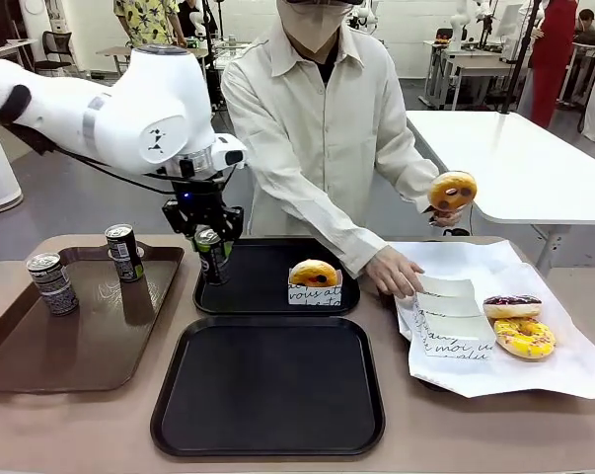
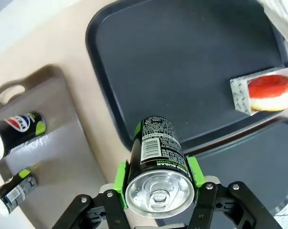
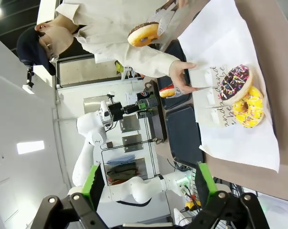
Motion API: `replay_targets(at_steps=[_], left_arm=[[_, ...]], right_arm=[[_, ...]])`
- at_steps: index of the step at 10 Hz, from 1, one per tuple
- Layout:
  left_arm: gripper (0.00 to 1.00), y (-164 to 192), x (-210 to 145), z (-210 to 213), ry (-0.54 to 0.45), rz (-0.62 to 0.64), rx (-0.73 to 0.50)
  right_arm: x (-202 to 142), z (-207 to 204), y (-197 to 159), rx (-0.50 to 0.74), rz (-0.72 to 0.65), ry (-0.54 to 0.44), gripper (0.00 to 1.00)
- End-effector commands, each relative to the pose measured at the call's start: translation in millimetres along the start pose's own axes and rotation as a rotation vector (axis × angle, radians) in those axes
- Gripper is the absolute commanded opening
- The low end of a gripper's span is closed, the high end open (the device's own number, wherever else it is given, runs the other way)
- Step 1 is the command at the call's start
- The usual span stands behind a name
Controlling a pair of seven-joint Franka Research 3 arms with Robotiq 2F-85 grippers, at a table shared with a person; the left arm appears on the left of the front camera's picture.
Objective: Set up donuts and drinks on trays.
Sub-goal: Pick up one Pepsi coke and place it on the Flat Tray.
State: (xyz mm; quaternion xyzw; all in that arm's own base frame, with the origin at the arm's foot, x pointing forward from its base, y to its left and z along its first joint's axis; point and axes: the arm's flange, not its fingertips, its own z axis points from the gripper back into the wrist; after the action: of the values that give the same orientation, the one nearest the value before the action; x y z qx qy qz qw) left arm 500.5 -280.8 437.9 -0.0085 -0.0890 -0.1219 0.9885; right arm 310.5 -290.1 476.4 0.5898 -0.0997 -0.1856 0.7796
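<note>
Can [image 2: 153,148] squeezed in my left gripper [image 2: 157,183], jaws roughly half shut round it, hanging at far tray [image 1: 262,288] left edge. Worry: base clips raised rim, tips on release, rolls into sleeved donut [image 1: 314,274].

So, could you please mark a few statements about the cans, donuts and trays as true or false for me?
1. The left tool grips a can by its sides. True.
2. Three cans stand on the brown tray. False: just a nearer can and a farther can stand on the brown tray.
3. A sleeved donut sits on the far black tray. True.
4. Both of the person's hands rest on the table. False: the raised hand holds a lifted donut in the air, and the other hand lies on the paper sleeves.
5. The right tool is open, with nothing between its jaws. True.
</note>
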Motion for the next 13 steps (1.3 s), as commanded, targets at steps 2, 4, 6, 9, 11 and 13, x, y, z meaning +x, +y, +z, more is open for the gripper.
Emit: replay_targets(at_steps=[2,4,6,9,11,13], left_arm=[[0.59,-23.6,21.5,-6.7,-0.011,0.007,0.028],[0.59,-27.5,27.9,-14.0,0.012,-0.017,0.016],[0.59,-16.9,4.6,13.6,0.171,0.026,0.112],[0.59,26.2,-128.4,117.2,0.305,-0.27,0.184],[0.59,41.5,-159.3,127.3,0.275,-0.305,0.178],[0.59,30.0,-157.5,135.1,0.334,-0.274,0.207]], right_arm=[[1.1,0.1,-0.4,0.017,0.002,-0.003,1.0],[1.1,0.1,-0.4,0.017,0.002,-0.003,1.0],[1.1,0.1,-0.4,0.017,0.002,-0.003,1.0],[1.1,0.1,-0.4,0.017,0.002,-0.003,1.0],[1.1,0.1,-0.4,0.017,0.002,-0.003,1.0],[1.1,0.1,-0.4,0.017,0.002,-0.003,1.0]])
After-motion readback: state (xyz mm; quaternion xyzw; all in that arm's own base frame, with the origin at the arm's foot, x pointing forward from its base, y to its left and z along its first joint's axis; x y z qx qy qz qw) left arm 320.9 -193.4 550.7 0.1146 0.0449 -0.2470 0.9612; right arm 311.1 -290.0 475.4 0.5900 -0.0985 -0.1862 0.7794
